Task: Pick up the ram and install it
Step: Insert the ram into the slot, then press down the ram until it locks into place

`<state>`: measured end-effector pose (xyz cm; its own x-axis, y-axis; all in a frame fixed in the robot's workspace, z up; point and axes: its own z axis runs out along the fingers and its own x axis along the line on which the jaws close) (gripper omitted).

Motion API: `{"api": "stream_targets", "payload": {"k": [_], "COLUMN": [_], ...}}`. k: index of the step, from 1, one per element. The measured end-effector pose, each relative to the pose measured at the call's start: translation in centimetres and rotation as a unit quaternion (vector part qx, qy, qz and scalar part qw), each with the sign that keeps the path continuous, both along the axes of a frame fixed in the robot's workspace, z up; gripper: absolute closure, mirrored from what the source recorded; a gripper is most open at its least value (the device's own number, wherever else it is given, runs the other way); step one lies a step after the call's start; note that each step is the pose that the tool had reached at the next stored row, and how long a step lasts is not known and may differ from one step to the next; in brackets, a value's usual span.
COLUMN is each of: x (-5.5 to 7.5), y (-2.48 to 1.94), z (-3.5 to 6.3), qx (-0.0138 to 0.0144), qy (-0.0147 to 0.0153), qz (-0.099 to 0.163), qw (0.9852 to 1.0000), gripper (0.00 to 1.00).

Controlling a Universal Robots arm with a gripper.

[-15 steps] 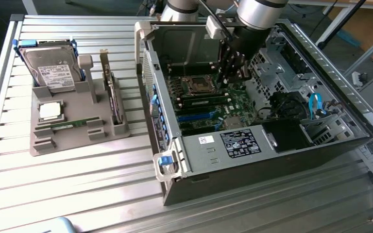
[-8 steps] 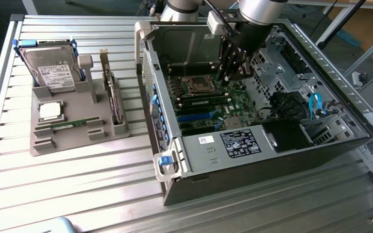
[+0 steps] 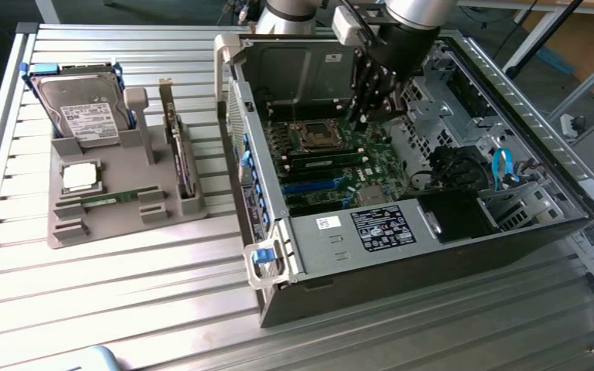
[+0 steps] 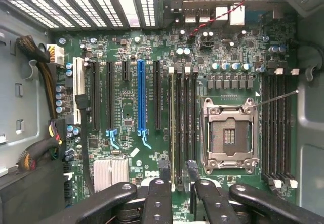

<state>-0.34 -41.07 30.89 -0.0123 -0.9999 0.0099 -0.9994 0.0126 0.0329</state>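
Tool [image 3: 371, 104] hangs inside the open case [image 3: 401, 255], above the board [image 4: 152, 82], with its fingers [image 4: 162, 176] spread and nothing between them. In the wrist view the dark fingertips stand close over the memory slots [image 4: 183, 123] beside the socket [image 4: 230, 133], and one slot there seems to carry a thin green strip already, though I cannot tell this for sure.

Ram [image 3: 117, 197] lies on the grey tray [image 3: 121, 228], which sits on the counter [image 3: 121, 309] outside the case, toward the exterior view's left. It is a thin green stick, lying flat in a holder near the front part of the tray, just below the silver processor [image 3: 78, 176] and well apart from the tool. The hard drive [image 3: 89, 112] stands further back on the same tray, and the dark card [image 3: 182, 154] stands upright at the tray's side nearest the case.

So the relation that matters is this: the ram is away from the tool, across the case wall, on the exterior view's left. Its long axis runs roughly left to right in that view, almost across the direction of the upright card. The slots in the case appear to run along roughly the same direction as the stick on the tray, so I judge that the stick would need little or no turning between tray and slot. The ram on the tray is not yet picked.
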Motion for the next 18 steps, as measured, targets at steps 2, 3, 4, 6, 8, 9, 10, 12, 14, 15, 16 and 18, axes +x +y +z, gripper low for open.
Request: {"api": "stream_targets", "payload": {"k": [2,3,4,6,8,9,10,12,14,15,16,18], "x": [0.00,0.00,0.00,0.00,0.00,0.00,0.00,0.00,0.00,0.00,0.00,0.00], "y": [0.00,0.00,0.00,0.00,0.01,0.01,0.00,0.00,0.00,0.01,0.00,0.00], "z": [0.25,0.37,0.51,0.67,0.67,0.67,0.68,0.68,0.68,0.68,0.68,0.68], "qx": [0.0000,0.0000,0.0000,0.0000,0.0001,0.0001,0.0001,0.0000,0.0000,0.0000,0.0000,0.0000], "qy": [0.0000,0.0000,0.0000,0.0000,0.0000,0.0000,0.0000,0.0000,0.0000,0.0000,0.0000,0.0000], "qz": [0.000,0.000,0.000,0.000,0.000,0.000,0.000,0.000,0.000,0.000,0.000,0.000], "qw": [1.0000,1.0000,1.0000,1.0000,1.0000,1.0000,1.0000,1.0000,1.0000,1.0000,1.0000,1.0000], "gripper": [0.75,0.75,0.75,0.75,0.75,0.75,0.75,0.75,0.75,0.75,0.75,0.75]}}
